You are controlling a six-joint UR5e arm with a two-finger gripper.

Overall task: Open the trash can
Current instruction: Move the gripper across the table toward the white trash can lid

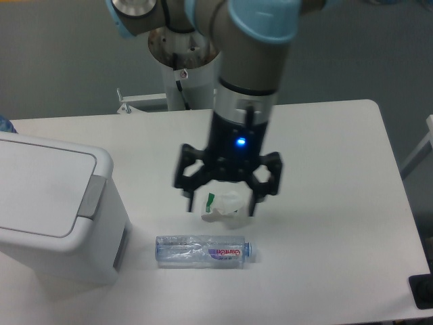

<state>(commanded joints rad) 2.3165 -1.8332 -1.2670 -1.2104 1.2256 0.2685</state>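
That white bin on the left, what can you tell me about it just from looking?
The trash can is a large, boxy white bin with rounded corners that looks like plastic. Its flat white lid is shut, and a grey rectangular push tab sits on the rim at the lid's right edge. A grey recessed patch shows on its right side wall. It stands upright at the left edge of the white table, partly cut off by the picture. Nothing rests on it or touches it; the gripper is well off to its right.
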